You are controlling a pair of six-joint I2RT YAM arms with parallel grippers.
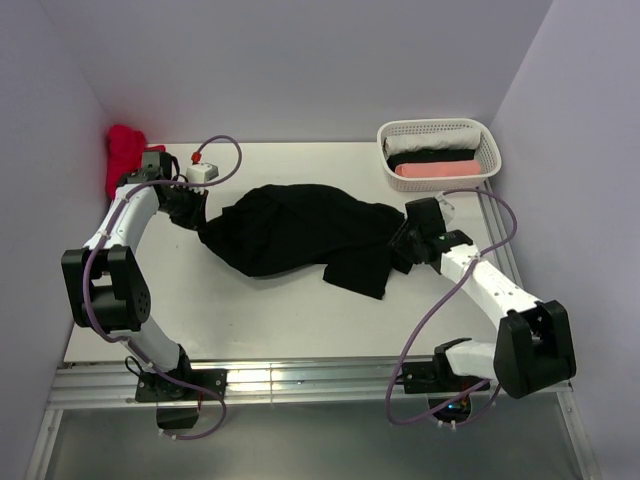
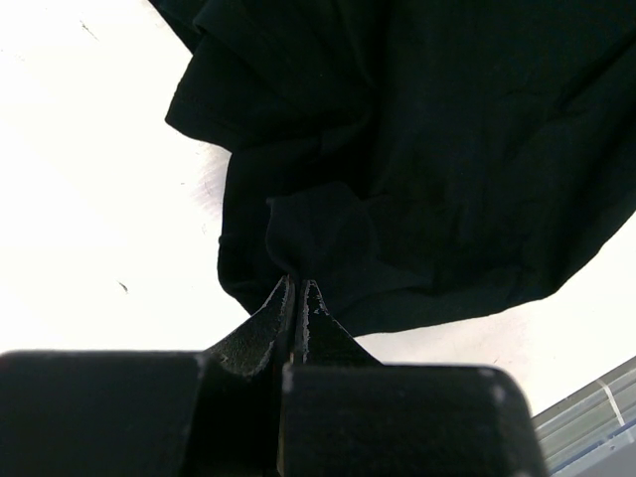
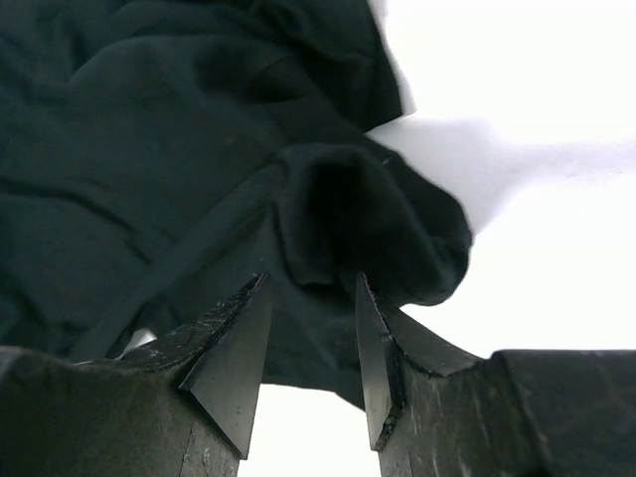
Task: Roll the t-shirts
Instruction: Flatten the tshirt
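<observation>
I saw the black t-shirt [image 1: 300,228] lying crumpled in the middle of the table [image 1: 250,315], between both arms; the left gripper [image 2: 298,290] was clamped tight on a fold at its left edge; the right gripper [image 3: 310,298] stood with jaws apart, a bunched fold just beyond its tips, ungripped; rolled tees [image 1: 436,170] sat in the white basket [image 1: 430,125] at the far right.

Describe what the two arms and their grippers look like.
The left arm and right arm have white links, bulky black joint housings and looping purple cables. The left gripper and right gripper carry black, wedge-shaped, rough-surfaced fingers.
</observation>
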